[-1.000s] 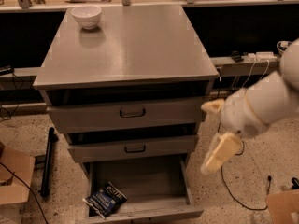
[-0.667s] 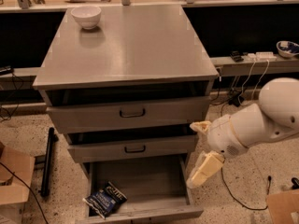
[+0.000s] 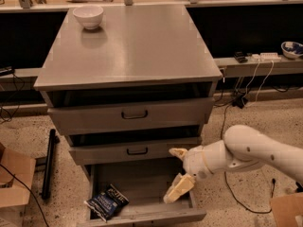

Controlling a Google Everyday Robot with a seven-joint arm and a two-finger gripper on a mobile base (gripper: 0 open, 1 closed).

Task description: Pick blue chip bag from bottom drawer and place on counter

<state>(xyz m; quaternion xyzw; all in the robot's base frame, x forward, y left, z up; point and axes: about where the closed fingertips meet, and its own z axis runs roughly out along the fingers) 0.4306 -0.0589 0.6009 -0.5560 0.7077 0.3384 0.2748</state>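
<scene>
The blue chip bag [image 3: 107, 201] lies flat in the front left corner of the open bottom drawer [image 3: 147, 213]. My gripper [image 3: 177, 173] is open and empty, held over the right half of the drawer, to the right of the bag and apart from it. One pale finger [image 3: 178, 152] sits near the middle drawer's front, the other [image 3: 178, 188] points down into the drawer. The white arm comes in from the right. The counter [image 3: 137, 46] is the grey metal top of the cabinet.
A white bowl [image 3: 88, 16] stands at the counter's back left. Two upper drawers with black handles [image 3: 134, 114] are slightly ajar. A cardboard box [image 3: 14, 183] and a black bar [image 3: 48, 163] lie on the floor at left. Cables hang at right.
The arm has swung left and down, from beside the cabinet's right side to above the right half of the bottom drawer. The chip bag has not moved.
</scene>
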